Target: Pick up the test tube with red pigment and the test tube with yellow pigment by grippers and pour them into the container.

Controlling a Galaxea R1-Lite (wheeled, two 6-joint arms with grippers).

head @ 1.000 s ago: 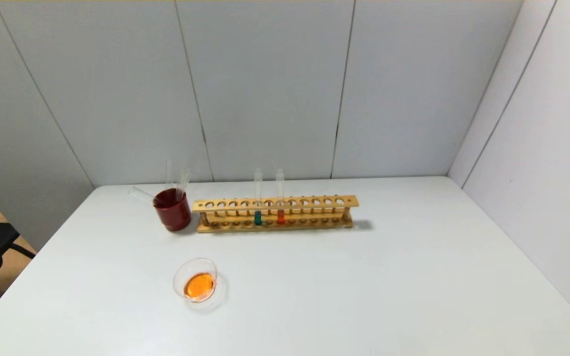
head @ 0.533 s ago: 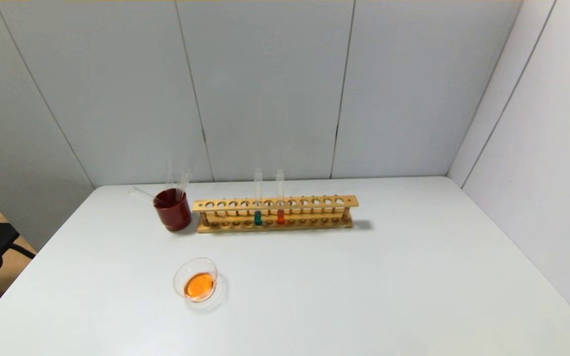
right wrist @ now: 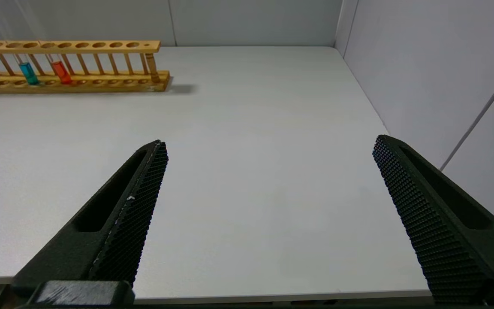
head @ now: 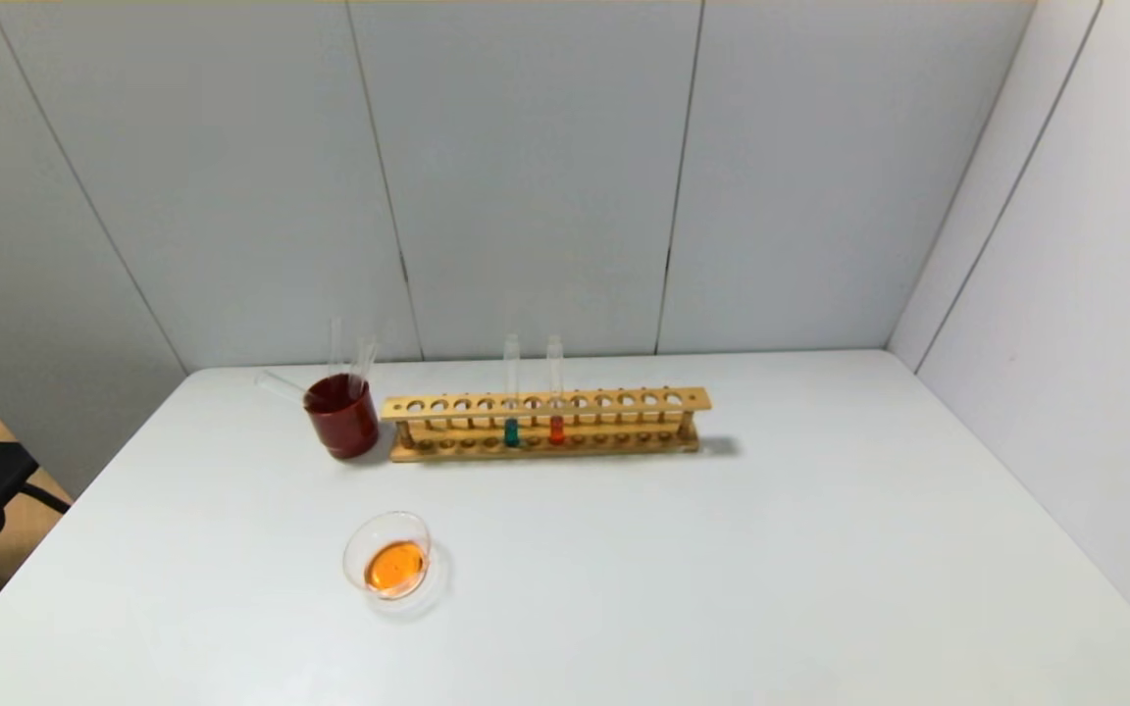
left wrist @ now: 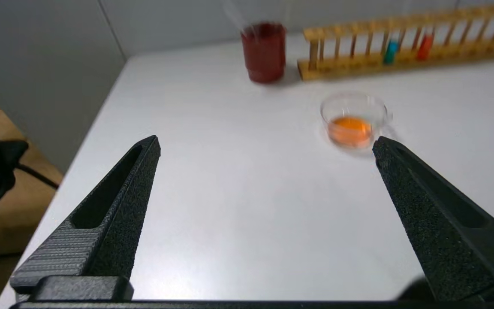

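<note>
While orange liquid fills the container (head: 389, 561), both pincers, left (left wrist: 266, 146) and right (right wrist: 270, 148), hang spread.

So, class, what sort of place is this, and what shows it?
Probably a mock chemistry bench: a long wooden test-tube rack holding glass tubes of green and red-orange liquid, and a shallow clear glass dish of orange liquid on a white table.
</note>
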